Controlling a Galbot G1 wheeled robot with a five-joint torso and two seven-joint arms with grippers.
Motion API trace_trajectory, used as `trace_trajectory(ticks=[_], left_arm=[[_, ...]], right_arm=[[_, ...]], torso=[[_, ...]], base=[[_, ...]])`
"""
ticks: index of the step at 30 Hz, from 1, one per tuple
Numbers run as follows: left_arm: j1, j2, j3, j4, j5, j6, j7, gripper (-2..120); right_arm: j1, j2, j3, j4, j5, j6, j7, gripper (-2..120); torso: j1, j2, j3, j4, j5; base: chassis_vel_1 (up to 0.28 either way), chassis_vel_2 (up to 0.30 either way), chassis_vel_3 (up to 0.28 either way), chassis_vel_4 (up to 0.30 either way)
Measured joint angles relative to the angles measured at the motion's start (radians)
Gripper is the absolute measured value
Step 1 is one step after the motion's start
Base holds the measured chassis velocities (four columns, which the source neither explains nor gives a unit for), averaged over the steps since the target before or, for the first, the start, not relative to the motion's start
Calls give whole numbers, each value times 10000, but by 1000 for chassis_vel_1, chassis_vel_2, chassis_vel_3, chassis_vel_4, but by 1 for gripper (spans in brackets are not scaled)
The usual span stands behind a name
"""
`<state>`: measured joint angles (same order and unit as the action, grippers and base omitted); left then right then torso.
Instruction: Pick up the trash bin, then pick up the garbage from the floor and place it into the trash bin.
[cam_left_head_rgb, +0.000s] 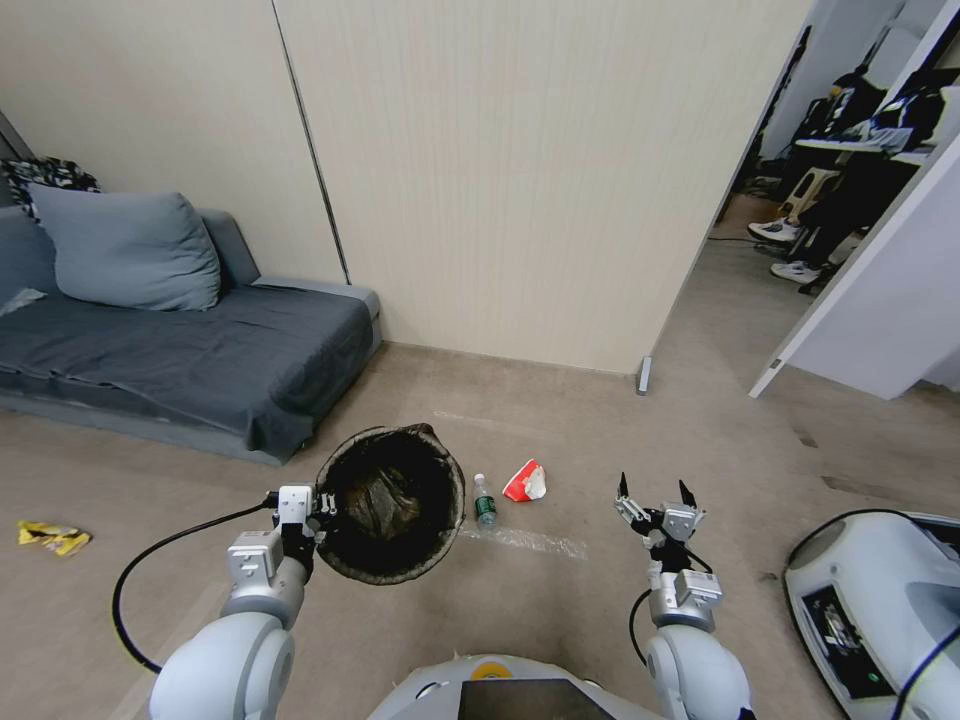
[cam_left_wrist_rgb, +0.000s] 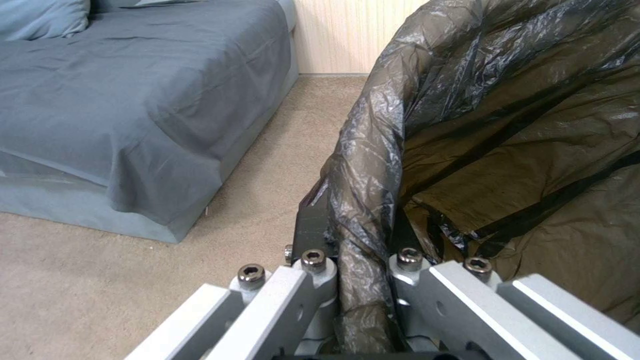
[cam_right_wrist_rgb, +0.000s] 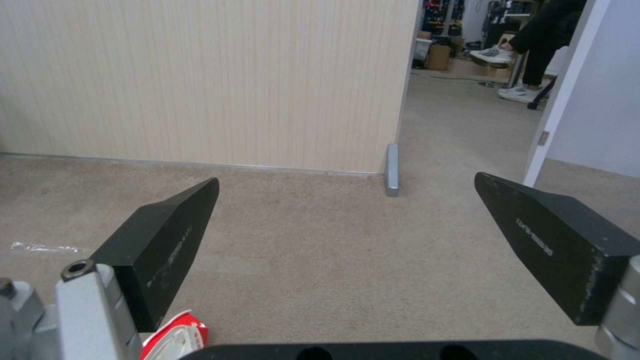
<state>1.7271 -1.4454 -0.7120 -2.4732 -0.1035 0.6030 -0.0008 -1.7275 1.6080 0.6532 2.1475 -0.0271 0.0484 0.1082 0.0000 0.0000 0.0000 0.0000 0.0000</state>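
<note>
Rim and liner of the trash bin sit clamped in the left pincer, mouth up, ready for litter. Right pincer hangs spread wide, empty, near the red-and-white wrapper and small bottle on the floor

A pale ribbed wall panel faces beige carpet. Left of the panel stands a grey-blue sofa carrying a matching cushion. Right of the panel, a doorway opens beside a white door.
</note>
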Motion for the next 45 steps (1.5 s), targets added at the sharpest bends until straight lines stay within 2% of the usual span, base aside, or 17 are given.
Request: trace_trajectory(ticks=[31, 36, 38, 44, 45], left_arm=[[-25, -15, 10, -10, -32, 27, 51, 1], [-51, -15, 44, -79, -58, 57, 59, 1], [-52, -16, 50, -131, -89, 77, 60, 1], [-28, -10, 48, -231, -215, 164, 61, 1], [-32, -5, 56, -259, -254, 203, 56, 1]], right_arm=[[25, 0, -28, -88, 49, -112, 81, 100], [193, -67, -108, -290, 815, -891, -491, 100], [409, -422, -171, -469, 1599, -1614, -824, 100], [871, -778, -282, -851, 2251, -2523, -1527, 100], [1222, -969, -422, -1077, 2452, -2957, -1721, 100]], torso=[[0, 0, 0, 0, 0], [1, 0, 0, -1, 1], [0, 0, 0, 0, -1], [0, 0, 0, -1, 0], [0, 0, 0, 0, 1]], base=[[-83, 75, 75, -82], [-15, 24, 20, -20], [0, 0, 0, 0], [0, 0, 0, 0], [0, 0, 0, 0]])
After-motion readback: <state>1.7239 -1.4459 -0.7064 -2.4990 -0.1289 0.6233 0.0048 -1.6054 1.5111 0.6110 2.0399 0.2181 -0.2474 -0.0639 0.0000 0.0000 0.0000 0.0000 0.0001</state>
